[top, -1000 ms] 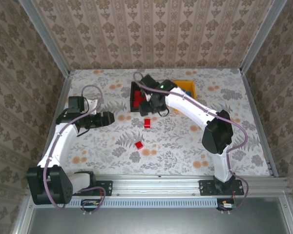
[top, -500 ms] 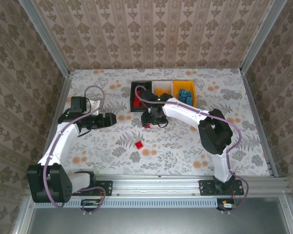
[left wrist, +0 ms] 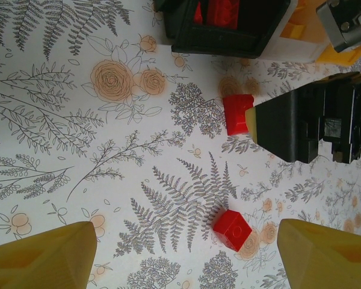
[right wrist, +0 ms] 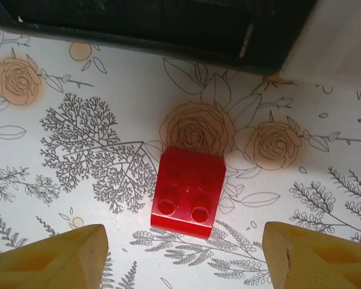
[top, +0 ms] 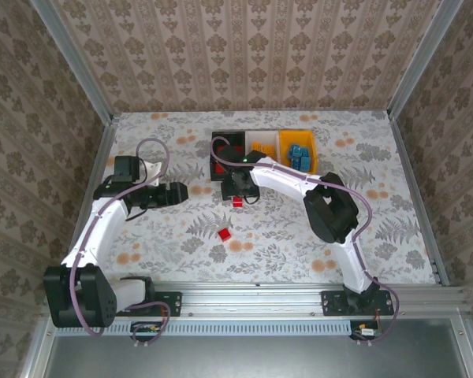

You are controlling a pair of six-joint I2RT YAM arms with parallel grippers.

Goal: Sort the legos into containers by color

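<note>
Fingers (right wrist: 48,259) of the right claw (right wrist: 183,241) are standing spread wide, one at each lower corner of the right wrist view, and they are pinching nothing. Between them a red lego (right wrist: 188,192) is lying flat on the flowered tabletop (right wrist: 78,150), two of its studs showing. It is sitting just in front of the black bin (right wrist: 138,24), apart from its wall, with the white bin (right wrist: 343,42) at the upper right.

From above, the right claw (top: 238,187) is hanging over that red lego (top: 237,201), close before the row of bins: the black bin (top: 217,150), the white bin (top: 270,136) and the orange-yellow bin (top: 312,152), which is holding blue legos (top: 299,153). A second red lego (top: 225,234) is lying well apart, nearer the arm bases.

The left claw (left wrist: 186,241) is also standing spread and empty, its fingers (left wrist: 42,256) wide apart, and is looking across at the first red lego (left wrist: 237,114), the second red lego (left wrist: 233,229), and red legos (left wrist: 219,11) already lying in the black bin (left wrist: 228,36).
</note>
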